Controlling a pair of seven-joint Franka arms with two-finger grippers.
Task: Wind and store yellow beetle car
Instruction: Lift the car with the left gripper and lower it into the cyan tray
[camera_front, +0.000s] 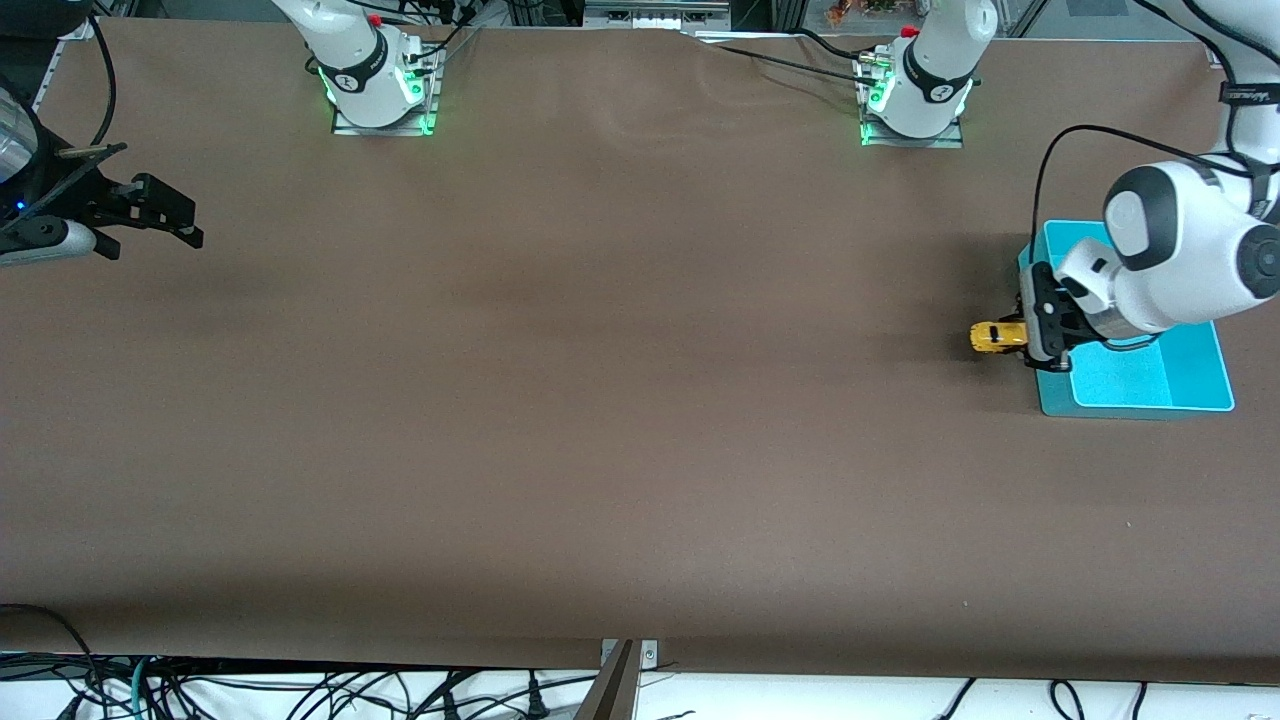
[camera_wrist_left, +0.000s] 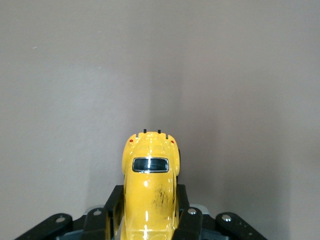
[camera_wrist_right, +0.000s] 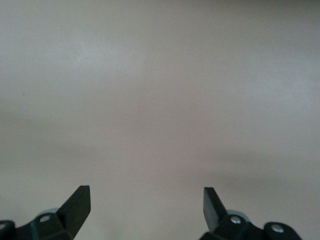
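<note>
Lying level in the left hand (camera_front: 1040, 335), yellow beetle car (camera_front: 998, 336) (nosing toward the bin (camera_front: 1200, 370)).

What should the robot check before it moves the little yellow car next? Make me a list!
1. Left hand shut on the car: ok.
2. Car sits straight between the fingers: ok in the left wrist view.
3. Car on the table or lifted: lifted.
4. Blue tray beside the car, its visible part bare: ok.
5. Right hand open, waiting at the right arm's end of the table: ok.
6. Car wound up: cannot tell.
</note>
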